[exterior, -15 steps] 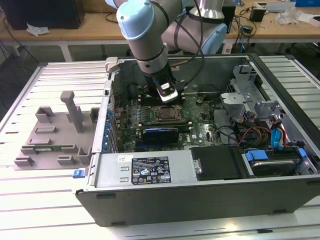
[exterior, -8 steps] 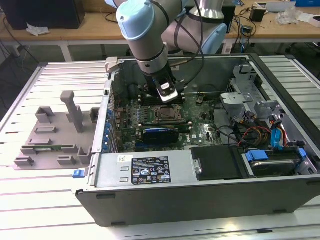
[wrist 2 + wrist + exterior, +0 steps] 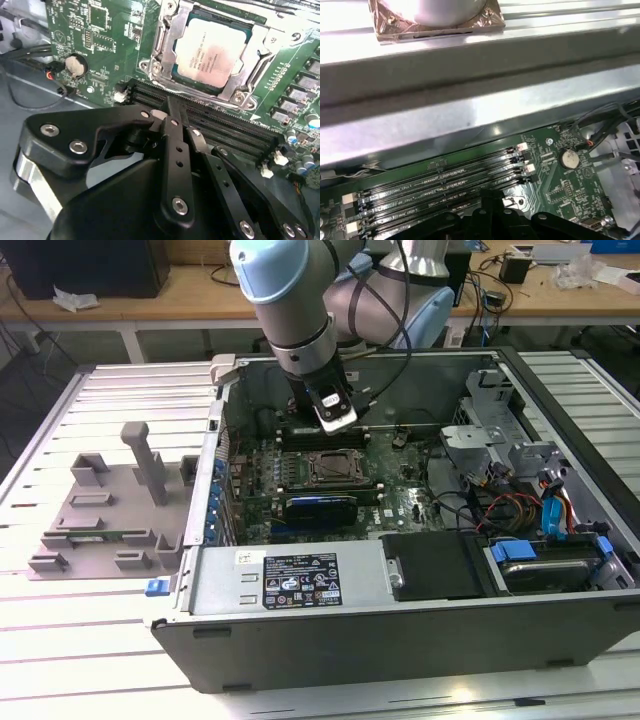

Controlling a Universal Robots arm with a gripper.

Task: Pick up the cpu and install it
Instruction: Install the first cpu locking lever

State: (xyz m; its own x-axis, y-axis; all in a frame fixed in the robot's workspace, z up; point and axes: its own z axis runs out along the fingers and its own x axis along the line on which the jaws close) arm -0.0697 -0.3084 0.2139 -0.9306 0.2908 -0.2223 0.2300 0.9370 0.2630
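Observation:
The cpu [image 3: 212,52] lies flat in the motherboard socket [image 3: 250,65], its silver-grey top showing inside the open metal frame. My gripper [image 3: 168,104] hovers just beside the socket, over the black memory slots [image 3: 225,130], with its black fingers drawn together and nothing between them. In the exterior view the gripper [image 3: 322,435] hangs inside the open computer case [image 3: 300,585], just behind the socket [image 3: 334,469]. The first wrist view catches the gripper's black linkages [image 3: 490,220] above the memory slots [image 3: 440,185].
A grey fixture tray [image 3: 100,510] with upright posts lies on the table at the exterior view's left. Inside the case are a drive cage [image 3: 490,430], coloured cables [image 3: 530,510] and a black cover [image 3: 435,565]. A coin battery [image 3: 76,65] sits near the socket. The case wall [image 3: 470,115] stands close behind the slots.

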